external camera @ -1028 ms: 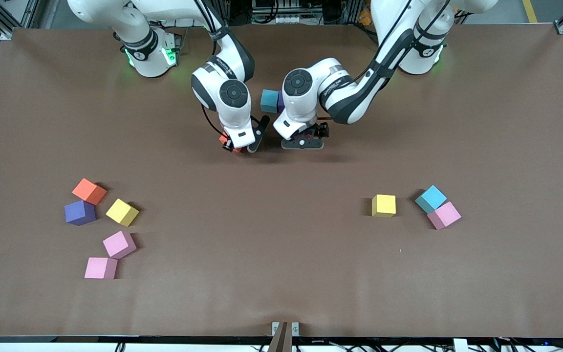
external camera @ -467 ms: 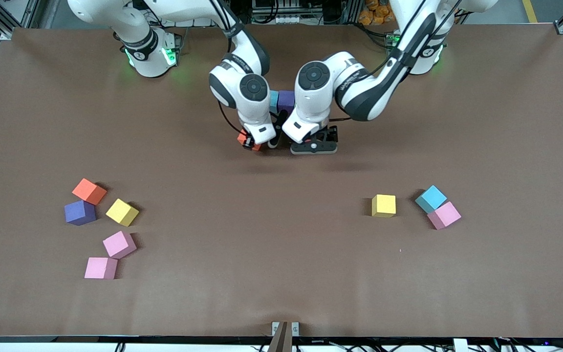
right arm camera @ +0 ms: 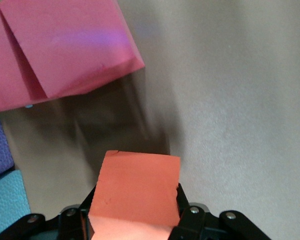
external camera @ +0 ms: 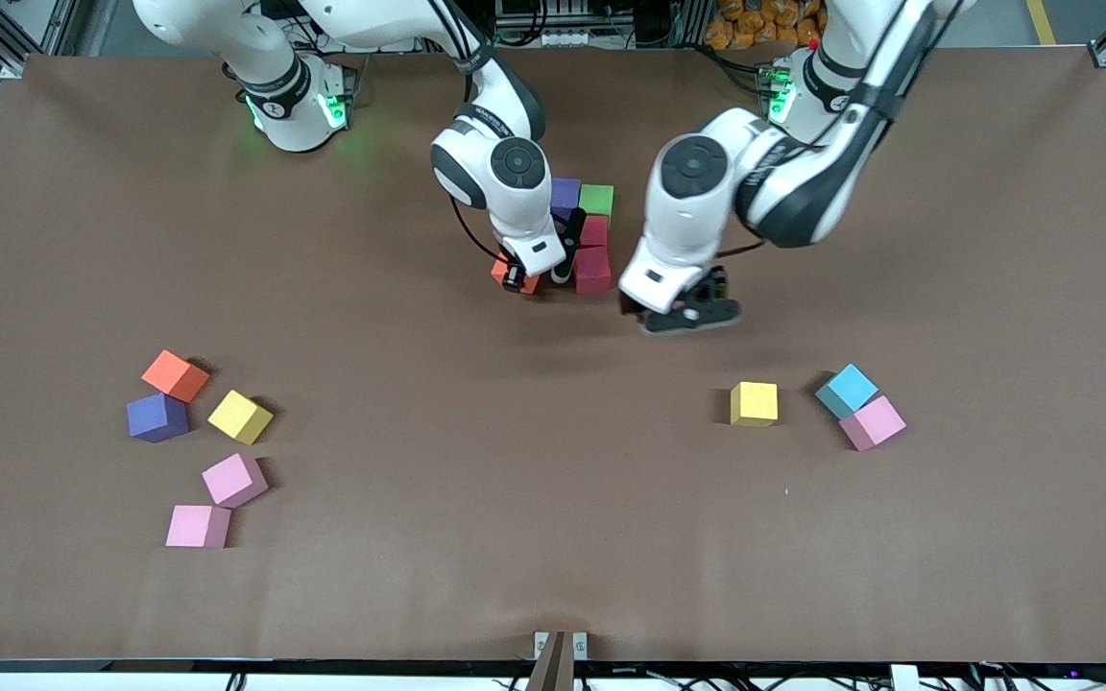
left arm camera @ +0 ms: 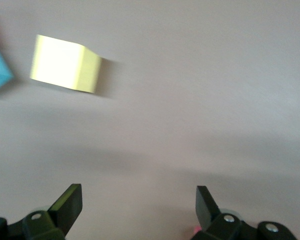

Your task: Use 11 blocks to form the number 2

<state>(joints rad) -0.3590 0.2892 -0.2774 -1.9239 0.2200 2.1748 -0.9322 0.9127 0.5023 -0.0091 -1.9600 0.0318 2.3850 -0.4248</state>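
Item: right gripper (external camera: 536, 279). My fingers are clamped on an orange block (right arm camera: 135, 192), carried low over the table (external camera: 553, 537), just beside the partial number 2 (external camera: 584, 230) in the middle, toward the edge where my bases stand.

Item: partial number 2. Visible cubes: purple block (external camera: 565, 192), green block (external camera: 597, 201), and two crimson blocks (external camera: 593, 270) running from the green one toward the front edge. A light blue cube shows only in the right wrist view (right arm camera: 7, 205); my arm hides part of the figure from the front.

Item: left gripper (external camera: 680, 315). Fingers spread wide, nothing between them, over bare table between the figure and a yellow block (external camera: 754, 403). That block shows in the left wrist view (left arm camera: 65, 63).

Item: loose stock, left arm's end: the yellow block, a light blue block (external camera: 846, 389) and a pink block (external camera: 872, 422) touching each other.

Item: loose stock, right arm's end: orange (external camera: 175, 375), purple (external camera: 157, 416), yellow (external camera: 240, 416), two pink (external camera: 234, 479).

Handling note, as I judge it: I should lower the orange cube square to the nearer crimson cube, faces flush, then release only once it sits flat, so that the foam does not nudge the row out of line.
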